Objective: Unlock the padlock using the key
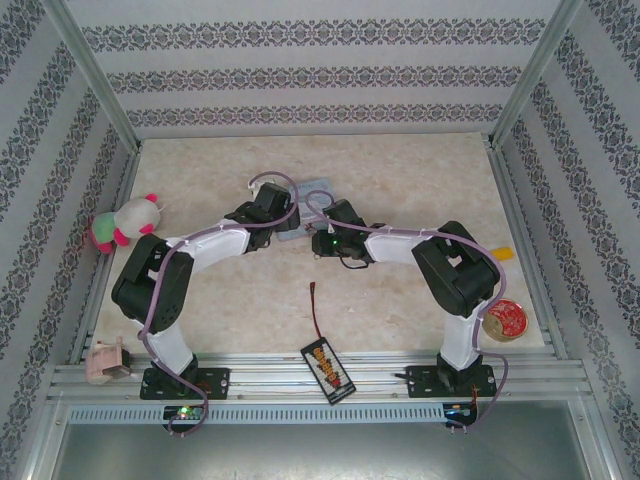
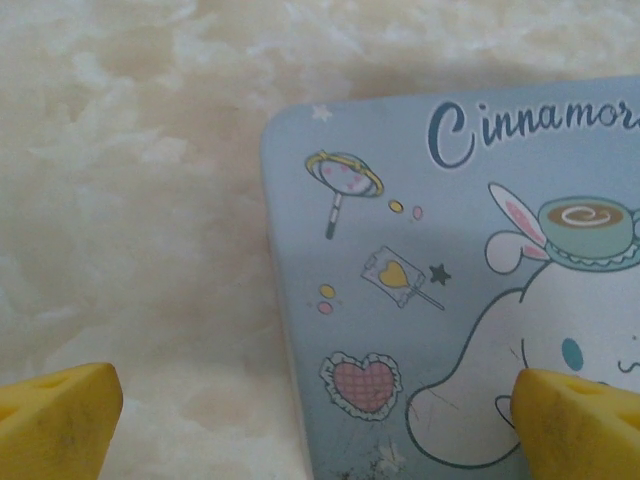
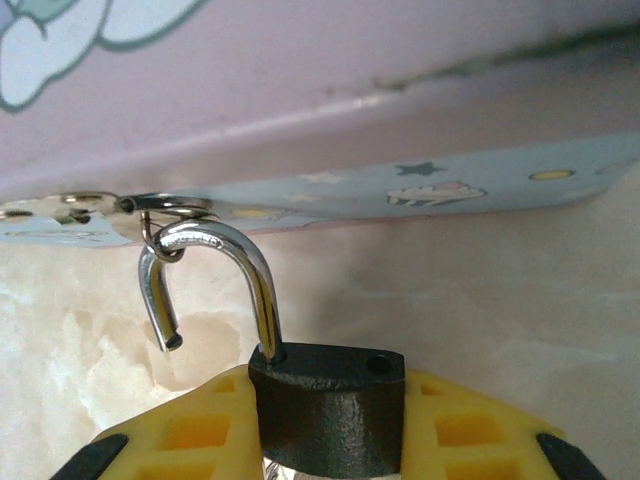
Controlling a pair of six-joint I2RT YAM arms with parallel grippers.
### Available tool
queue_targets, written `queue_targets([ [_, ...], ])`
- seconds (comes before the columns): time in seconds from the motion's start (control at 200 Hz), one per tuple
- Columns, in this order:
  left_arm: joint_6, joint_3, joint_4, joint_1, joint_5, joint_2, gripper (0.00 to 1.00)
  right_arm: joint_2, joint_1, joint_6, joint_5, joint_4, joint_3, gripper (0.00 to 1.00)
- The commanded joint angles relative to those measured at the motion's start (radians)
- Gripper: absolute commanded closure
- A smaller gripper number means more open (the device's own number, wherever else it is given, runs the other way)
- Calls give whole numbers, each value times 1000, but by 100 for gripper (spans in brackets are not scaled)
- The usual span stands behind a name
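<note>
The padlock (image 3: 330, 405) has a dark body, and the yellow fingers (image 3: 180, 435) of my right gripper (image 3: 330, 432) are shut on it. Its silvery shackle (image 3: 215, 250) stands open, one leg out of the body and hooked through a small ring (image 3: 160, 210) on the edge of the pale-blue cartoon tin (image 3: 300, 90). The key is hidden. My left gripper (image 2: 318, 415) hangs open over the tin's lid (image 2: 450, 280), straddling its left edge and holding nothing. In the top view both grippers (image 1: 288, 222) (image 1: 322, 215) meet at the tin (image 1: 322, 186) mid-table.
A plush toy (image 1: 128, 222) leans at the left wall. A black card (image 1: 328, 370) with a thin red-tipped wire (image 1: 315, 300) lies at the near edge between the arm bases. A round red tin (image 1: 505, 320) sits by the right arm. Patterned walls surround the table.
</note>
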Motion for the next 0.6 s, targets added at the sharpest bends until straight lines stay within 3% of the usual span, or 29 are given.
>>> queue_targets([
  [0.0,25,27,-50,-17,15,16,1,-21,-17,58,-21,-15,-43,100],
  [0.595,25,-20,-63,-18,17,-10,1,-14,-21,168,-86,113,-70,100],
])
